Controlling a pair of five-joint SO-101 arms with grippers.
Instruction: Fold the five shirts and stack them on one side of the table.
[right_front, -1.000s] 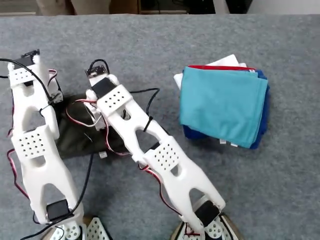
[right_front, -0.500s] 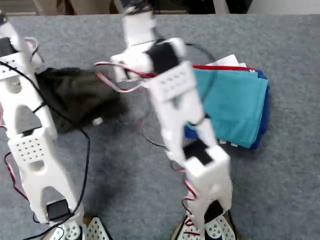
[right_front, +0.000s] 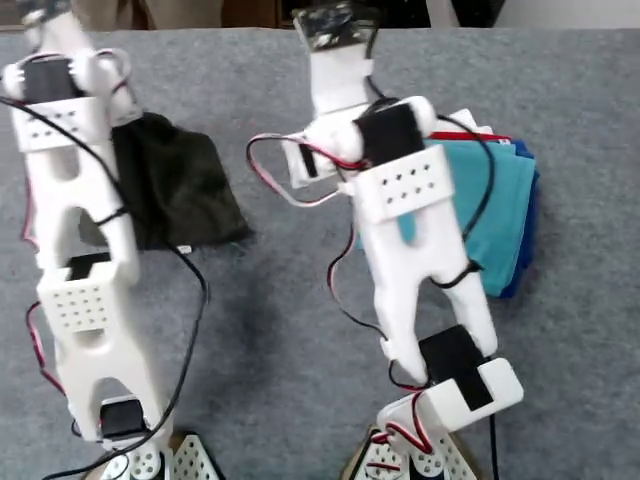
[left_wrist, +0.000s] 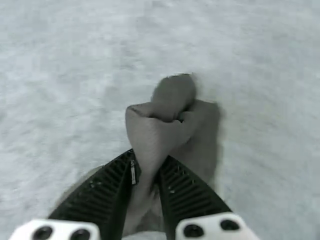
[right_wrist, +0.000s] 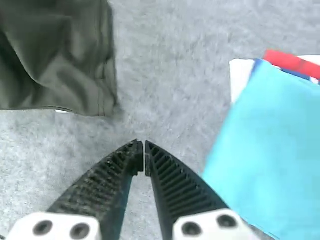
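dark shirt (right_front: 175, 195): 10 o'clock on desk (right_front: 260, 330), bunched | left jaws: clamped on a gathered fold | right jaws: together, empty | folded stack (right_front: 500, 215): 3 o'clock | handling: light, limp, sags; probably best pinched at corners

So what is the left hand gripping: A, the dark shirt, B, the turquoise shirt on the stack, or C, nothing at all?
A: the left wrist view shows the left hand shut on a bunched fold of the dark shirt, while the turquoise shirt lies well apart from it.
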